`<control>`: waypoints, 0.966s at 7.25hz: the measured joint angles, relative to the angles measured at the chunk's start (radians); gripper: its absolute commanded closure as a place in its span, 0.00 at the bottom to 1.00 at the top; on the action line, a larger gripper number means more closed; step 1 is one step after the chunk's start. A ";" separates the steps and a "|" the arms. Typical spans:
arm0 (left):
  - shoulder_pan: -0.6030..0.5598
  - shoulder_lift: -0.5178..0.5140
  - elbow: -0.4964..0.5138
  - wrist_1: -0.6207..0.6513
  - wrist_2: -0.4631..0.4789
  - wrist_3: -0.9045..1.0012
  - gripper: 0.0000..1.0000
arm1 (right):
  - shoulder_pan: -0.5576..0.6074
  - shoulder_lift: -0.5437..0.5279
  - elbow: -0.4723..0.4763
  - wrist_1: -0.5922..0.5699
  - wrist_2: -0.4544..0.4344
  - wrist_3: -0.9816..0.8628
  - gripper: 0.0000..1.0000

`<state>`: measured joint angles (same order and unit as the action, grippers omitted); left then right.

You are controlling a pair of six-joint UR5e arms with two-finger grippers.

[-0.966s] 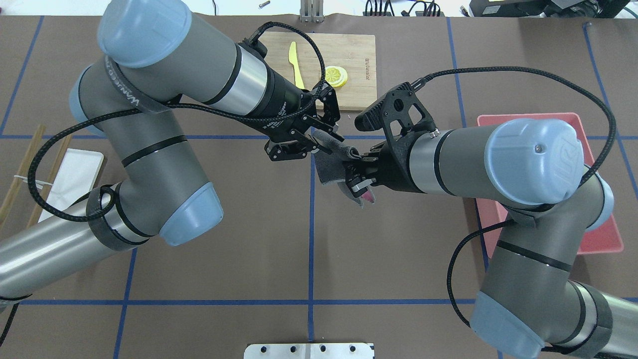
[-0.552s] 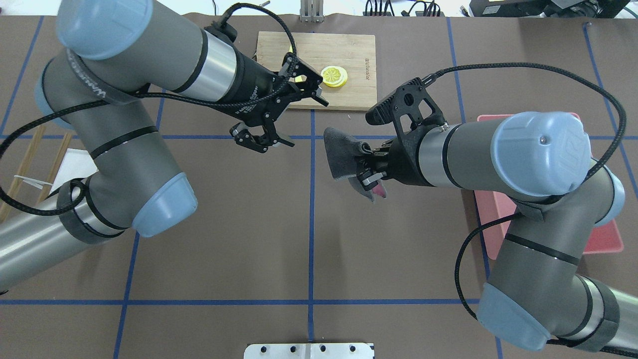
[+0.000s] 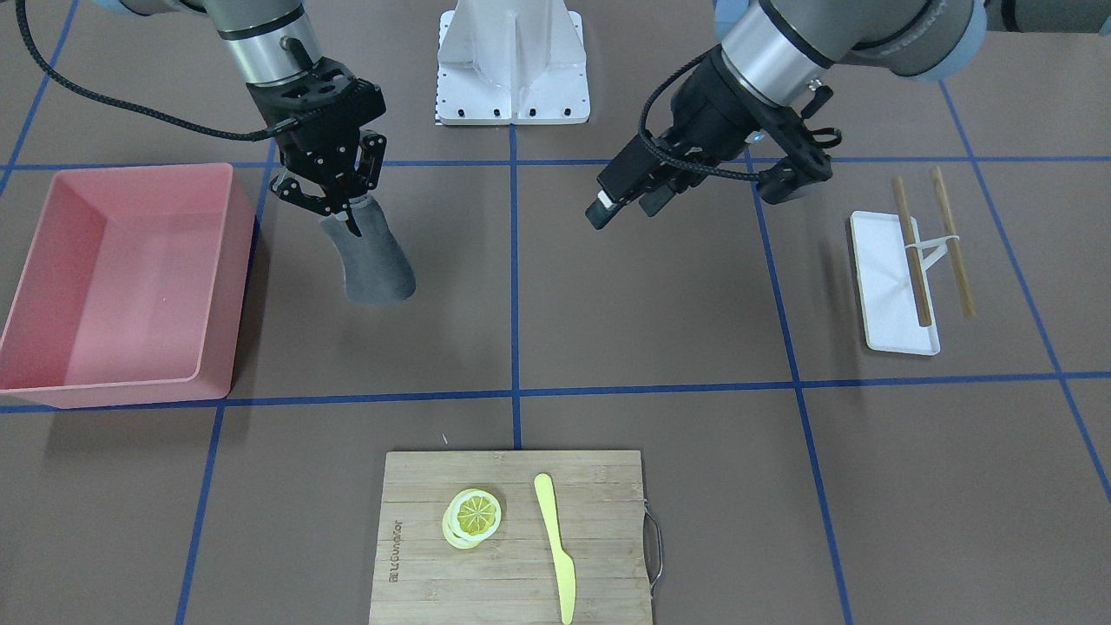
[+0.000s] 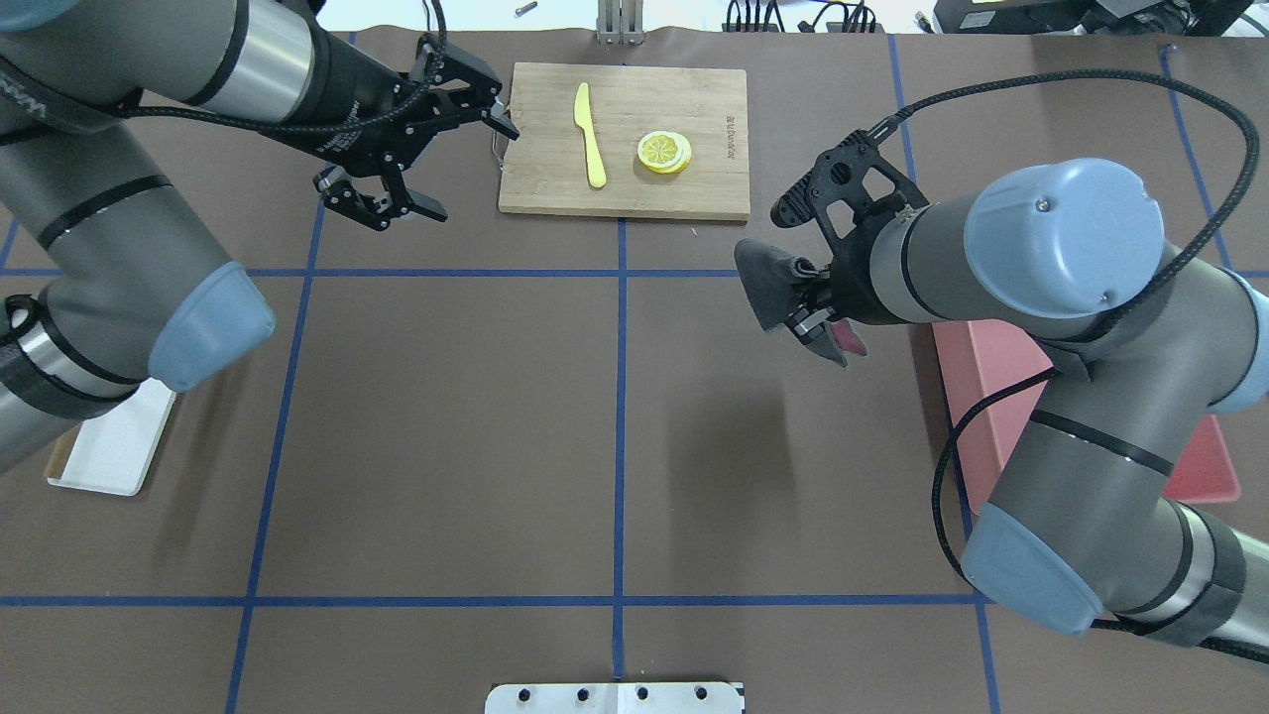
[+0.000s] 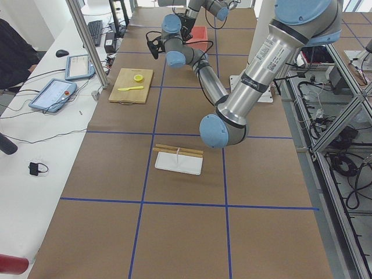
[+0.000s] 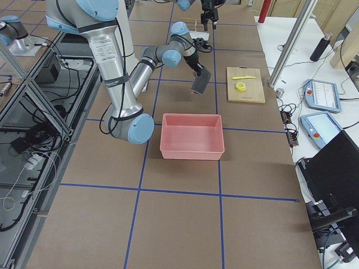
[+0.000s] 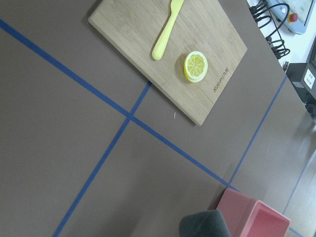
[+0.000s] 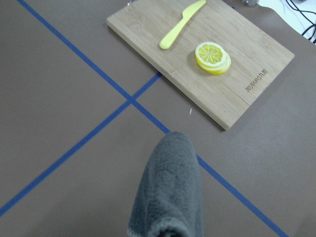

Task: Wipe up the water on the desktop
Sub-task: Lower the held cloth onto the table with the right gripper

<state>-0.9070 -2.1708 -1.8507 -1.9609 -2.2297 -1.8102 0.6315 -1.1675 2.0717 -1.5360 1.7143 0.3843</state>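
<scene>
**Grey cloth clamped in right gripper above the desktop; left gripper spread apart by the cutting board**

Directions are read from the overhead view, with the table's middle as the centre of the clock and 12 o'clock at the far edge.

The desktop (image 4: pixel 446 446), a matte brown surface crossed by blue tape lines, is seen across the whole view. Whether any part of it is wet cannot be told.

The right gripper (image 3: pixel 343 208) is found at about 2 o'clock, with its jaws clamped on the top of a grey cloth (image 3: pixel 373 256). The cloth hangs down from the fingers in a folded, tapering shape. Its lower edge hangs clear of the desktop. In the right wrist view the cloth fills the lower foreground, and a tape crossing and the cutting board are seen beyond it.

The left gripper (image 4: pixel 478 172) is held at about 11 o'clock, just beside the left edge of the cutting board (image 4: pixel 694 188). Its jaws are spread wide apart and nothing is held between them.

The cutting board lies at 12 o'clock. A yellow knife (image 4: pixel 592 139) and stacked lemon slices (image 4: pixel 664 152) rest on it, side by side but apart.

A pink bin (image 3: pixel 113 278) is set at 3 o'clock, partly covered by the right arm in the overhead view. A white tray (image 3: pixel 881 286) lies at about 8 o'clock, with a joined pair of chopsticks (image 3: pixel 913 260) resting across it: one stick on the tray and the other on the desktop beside it.
</scene>
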 measured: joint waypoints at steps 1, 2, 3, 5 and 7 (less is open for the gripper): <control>-0.046 0.014 -0.006 0.051 -0.026 0.096 0.01 | 0.007 0.001 -0.048 -0.031 0.001 -0.057 1.00; -0.078 0.029 -0.009 0.086 -0.043 0.162 0.01 | 0.008 0.005 -0.105 -0.042 0.002 -0.091 1.00; -0.096 0.043 -0.009 0.100 -0.050 0.198 0.01 | 0.008 0.009 -0.163 -0.045 0.004 -0.128 1.00; -0.108 0.059 -0.006 0.107 -0.054 0.220 0.01 | 0.007 0.012 -0.245 -0.048 0.005 -0.194 1.00; -0.110 0.070 -0.002 0.108 -0.054 0.224 0.01 | -0.013 0.013 -0.293 -0.046 0.025 -0.202 1.00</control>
<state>-1.0166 -2.1004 -1.8525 -1.8531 -2.2840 -1.5857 0.6186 -1.1546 1.7784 -1.5817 1.7390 0.1828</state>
